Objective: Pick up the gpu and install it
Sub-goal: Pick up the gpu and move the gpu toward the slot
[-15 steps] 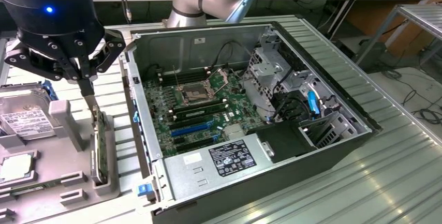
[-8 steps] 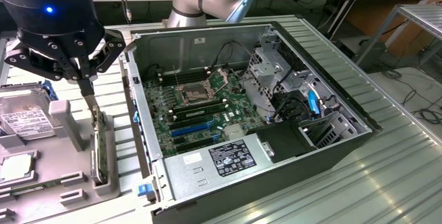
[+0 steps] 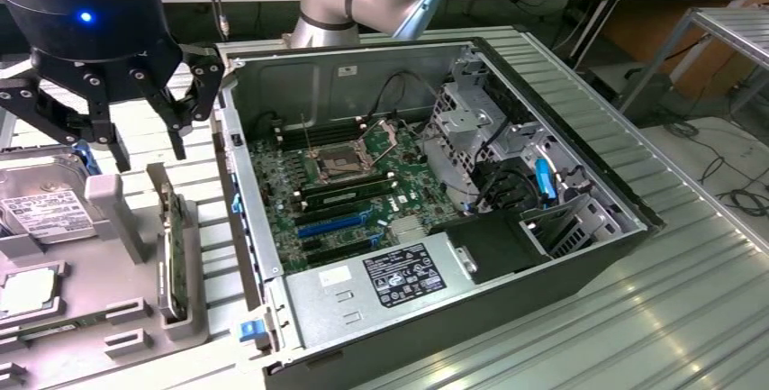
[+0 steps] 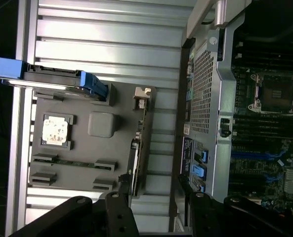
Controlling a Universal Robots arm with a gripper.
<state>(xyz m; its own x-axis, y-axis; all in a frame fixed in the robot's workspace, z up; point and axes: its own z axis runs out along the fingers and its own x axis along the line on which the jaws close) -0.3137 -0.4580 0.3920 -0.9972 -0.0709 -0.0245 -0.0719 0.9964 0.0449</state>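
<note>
The gpu (image 3: 172, 255) stands on its edge in a slot of the grey holder tray (image 3: 108, 300), at the exterior view's left, beside the open computer case (image 3: 577, 138). In the wrist view the gpu (image 4: 136, 158) shows as a thin dark strip along the edge of the tray (image 4: 82, 148). My gripper (image 3: 139, 151) hangs above the tray and the card's far end, open, with nothing between its fingers. Its black fingers (image 4: 119, 217) frame the card's near end without touching it. The motherboard (image 3: 348, 183) lies exposed inside the case, with blue expansion slots (image 3: 330, 225).
On the tray lie a silver hard drive (image 3: 42, 205) with blue rails (image 4: 52, 79), a processor chip (image 4: 55, 131) and a narrow memory stick (image 4: 69, 161). The case's side wall (image 4: 205, 98) rises close to the card. A drive cage (image 3: 469, 129) and power supply (image 3: 384, 277) fill the case's other side.
</note>
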